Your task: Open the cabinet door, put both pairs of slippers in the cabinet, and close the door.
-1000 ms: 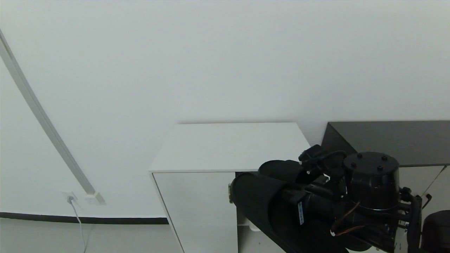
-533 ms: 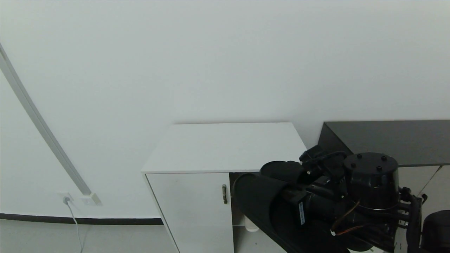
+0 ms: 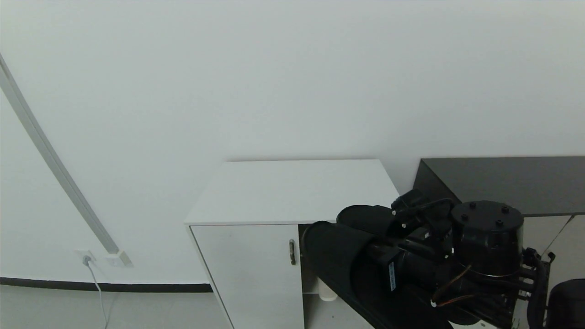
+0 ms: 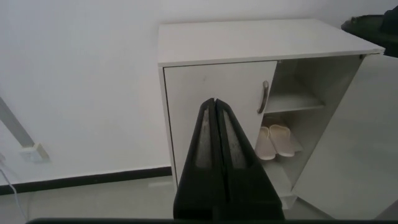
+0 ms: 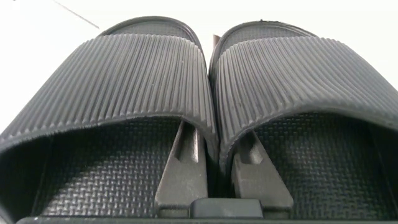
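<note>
1. The white cabinet (image 4: 211, 43) has two doors. The closed door (image 4: 214, 106) carries one handle (image 4: 265, 96), and the open door (image 4: 351, 143) stands swung wide.
2. One pale pair of slippers (image 4: 277, 140) lies side by side inside the cabinet, under its one visible shelf (image 4: 291, 103).
3. One black pair of slippers (image 5: 205, 74) is held before the cabinet's open half. The right gripper (image 5: 214, 168) is clamped on it, with one finger inside each slipper pinching their touching inner walls.
4. The left gripper (image 4: 215, 124) hangs in front of the cabinet's closed door, its two fingers pressed together and holding nothing.
5. One dark unit (image 3: 502, 183) stands just beside the cabinet.
</note>
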